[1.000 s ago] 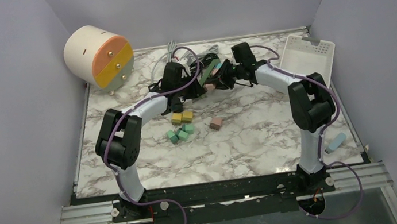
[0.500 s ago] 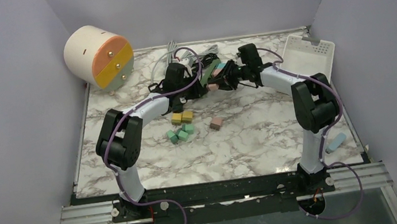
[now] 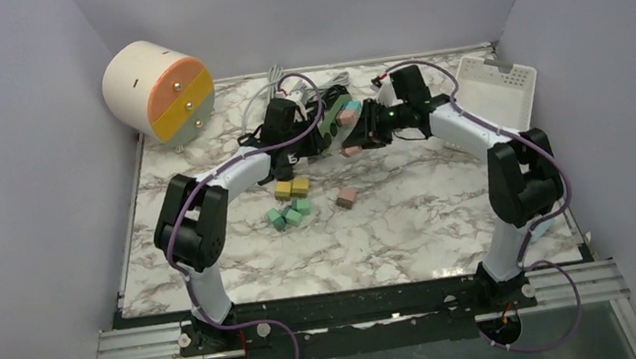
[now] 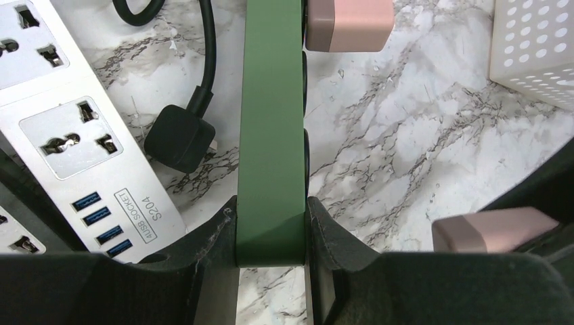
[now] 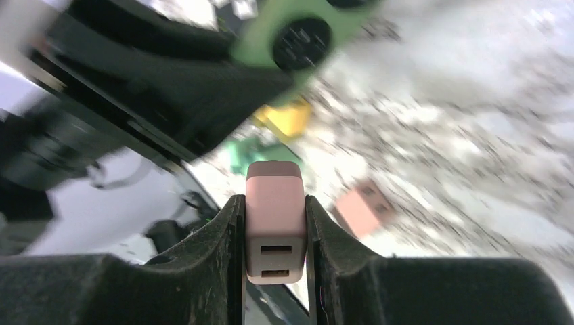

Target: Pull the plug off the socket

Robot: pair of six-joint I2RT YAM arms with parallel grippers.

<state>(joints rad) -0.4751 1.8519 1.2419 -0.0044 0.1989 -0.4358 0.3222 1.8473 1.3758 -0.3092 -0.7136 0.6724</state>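
Note:
A green power strip lies at the back of the table. My left gripper is shut on its near end; it also shows in the top view. My right gripper is shut on a pink USB plug and holds it clear of the strip, a short way to its right. The strip's round socket faces the plug across a gap. A second pink plug still sits in the strip's side farther along.
A white power strip and a black plug lie left of the green one, among tangled cables. A white perforated basket stands at the back right, a round drawer cabinet at the back left. Small coloured blocks lie mid-table.
My right gripper has drawn back to the right with the pink plug, which has come out of the green strip. My left gripper has kept its hold on the strip.

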